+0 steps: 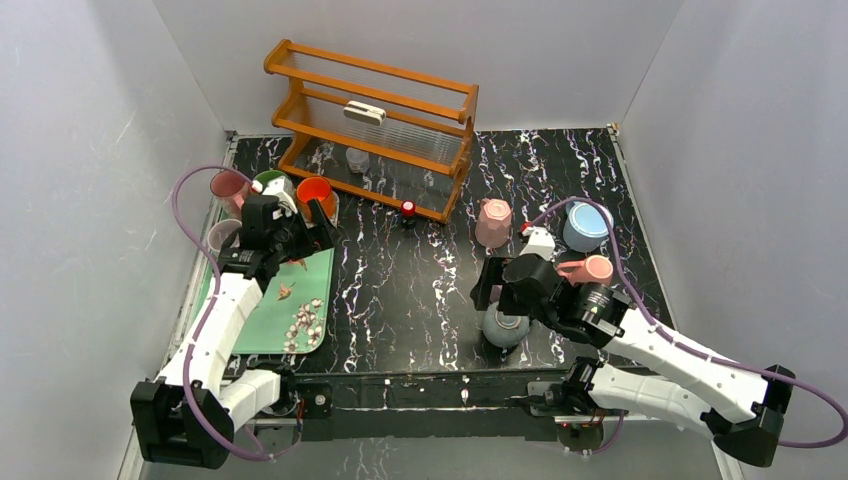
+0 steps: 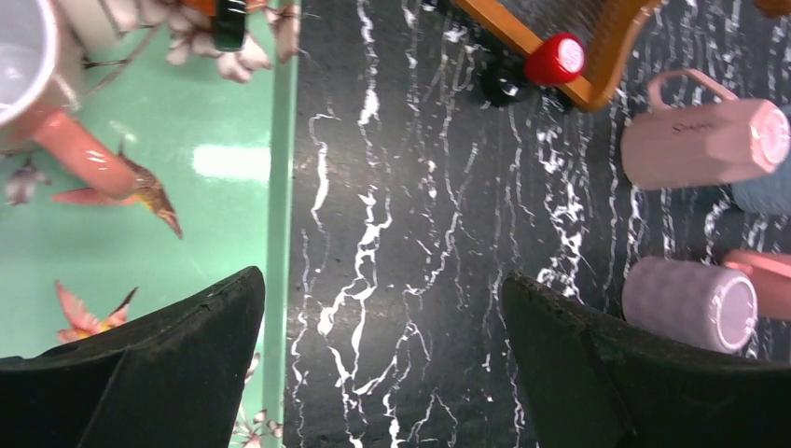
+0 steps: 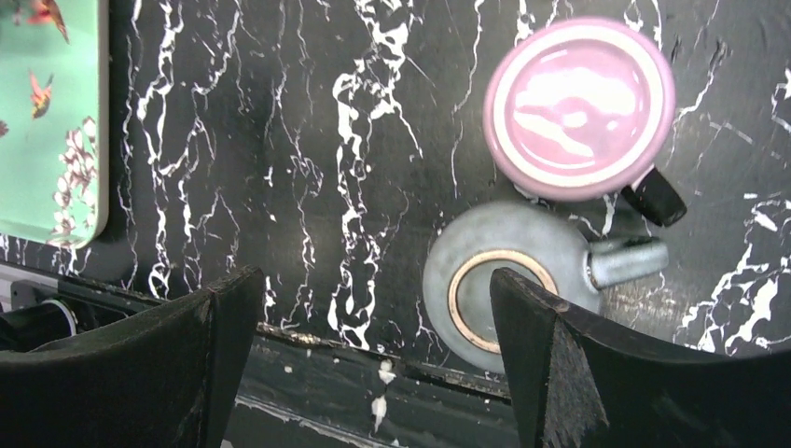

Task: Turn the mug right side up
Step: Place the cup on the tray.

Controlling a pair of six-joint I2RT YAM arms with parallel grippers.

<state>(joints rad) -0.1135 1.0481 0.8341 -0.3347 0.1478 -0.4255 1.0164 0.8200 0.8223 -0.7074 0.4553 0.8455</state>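
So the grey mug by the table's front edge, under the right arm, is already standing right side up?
No, it is upside down. In the right wrist view the grey mug by the table's front edge, under the right arm, shows its base ring facing up. The fingers are open and hold nothing.

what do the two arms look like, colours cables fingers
Both the left arm and right arm have white shells on the links, with black joints and black bases. A purple cable loops loosely along each one. The fingers are matte black, broad wedges with a rough surface.
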